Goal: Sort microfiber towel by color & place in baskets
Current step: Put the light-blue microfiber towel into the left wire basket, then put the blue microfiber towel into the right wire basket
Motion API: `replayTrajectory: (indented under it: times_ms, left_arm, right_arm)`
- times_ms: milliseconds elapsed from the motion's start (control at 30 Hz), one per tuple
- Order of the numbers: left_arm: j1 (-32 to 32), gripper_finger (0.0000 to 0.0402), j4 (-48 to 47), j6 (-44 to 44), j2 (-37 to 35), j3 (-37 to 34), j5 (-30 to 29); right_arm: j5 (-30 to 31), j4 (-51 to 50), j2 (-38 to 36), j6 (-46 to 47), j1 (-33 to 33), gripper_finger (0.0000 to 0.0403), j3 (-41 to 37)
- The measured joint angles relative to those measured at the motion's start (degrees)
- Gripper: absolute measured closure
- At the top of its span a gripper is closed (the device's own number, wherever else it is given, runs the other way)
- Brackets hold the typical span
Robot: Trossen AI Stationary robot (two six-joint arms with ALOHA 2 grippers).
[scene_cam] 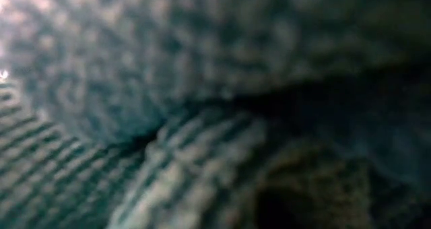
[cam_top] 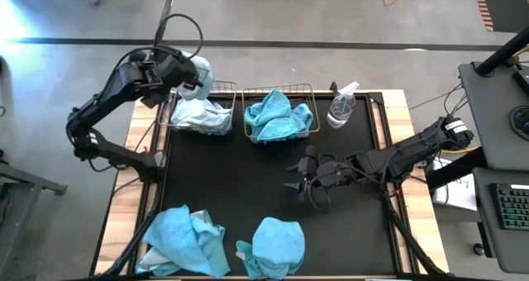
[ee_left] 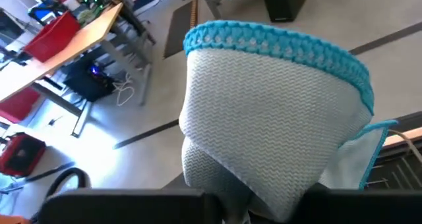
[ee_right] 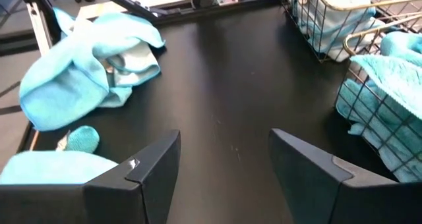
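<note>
My left gripper (cam_top: 192,81) hovers over the left basket (cam_top: 201,116) at the table's far left and is shut on a pale grey towel with turquoise trim (ee_left: 277,112). That wire basket holds pale towels. The right basket (cam_top: 279,117) holds turquoise towels (cam_top: 277,114). My right gripper (cam_top: 302,178) sits low over the black mat at mid-table, open and holding nothing (ee_right: 224,165). Two turquoise towel heaps lie at the near edge (cam_top: 186,240) (cam_top: 274,246). The low view is covered by blurred cloth close to the lens. My left gripper holds the pale towel by a bunched part (ee_left: 224,184) that comes out from between the fingers; the fingers themselves hide the place of contact. The cloth bulges up in front of the gripper, and a trimmed edge (ee_left: 372,148) hangs toward the basket.
A clear spray bottle (cam_top: 341,106) stands just right of the right basket. The black mat (cam_top: 240,182) between the baskets and the near heaps is bare. In the right wrist view the baskets' wire walls (ee_right: 316,26) lie off to the right of the fingers.
</note>
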Motion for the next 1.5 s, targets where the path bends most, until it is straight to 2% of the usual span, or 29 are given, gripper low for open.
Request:
replayTrajectory:
  times_ms: [100, 333, 567, 633, 800, 933, 1000, 1233, 1400, 1500]
  left_arm:
    - [0.17, 0.0354, -0.25, 0.99, 0.85, 0.0, 1.06]
    - [0.28, 0.0279, -4.13, 3.05, 1.58, 0.0, 11.48]
    - [0.28, 0.0233, -9.1, -0.95, 1.35, 0.0, 12.7]
    - [0.28, 0.0231, -9.77, -1.28, 1.13, 0.0, 17.92]
    - [-1.44, 0.0236, -9.67, 0.22, 0.79, -0.21, 38.88]
    - [-8.03, 0.024, -9.61, -1.26, -0.05, -2.72, 46.95]
    - [-13.06, 0.024, -9.43, -3.25, -0.76, -5.26, 48.72]
    - [-33.24, 0.024, -2.95, -14.95, -1.71, -16.27, 48.88]
    - [-46.23, 0.024, 7.93, -21.94, -0.96, -22.3, 48.93]
    - [-52.33, 0.024, 11.51, -26.48, -0.15, -23.96, 48.92]
  right_arm:
    - [0.0, -0.32, 0.0, 0.02, -0.01, 0.0179, -0.53]
    - [-0.02, -0.8, 0.02, 1.21, 0.0, 0.0179, -1.71]
    - [-0.02, -1.01, 0.04, 2.58, 0.0, 0.0179, -1.88]
    - [-0.02, -1.03, 0.06, 2.58, 0.0, 0.0179, -1.88]
    - [-0.31, -2.08, 0.07, 2.77, 0.04, 0.0179, -1.88]
    - [-1.09, -3.41, 0.07, 4.6, 0.42, 0.0179, -1.88]
    - [-2.23, -3.99, 0.07, 5.71, 0.82, 0.0179, -1.88]
    - [-3.54, -4.95, 0.07, 7.85, 2.89, 0.0179, -1.9]
    - [-8.4, -9.77, 0.14, 15.84, 3.89, 0.0179, -1.9]
    - [-9.2, -12.84, 0.63, 22.18, 4.85, 0.0179, -1.9]
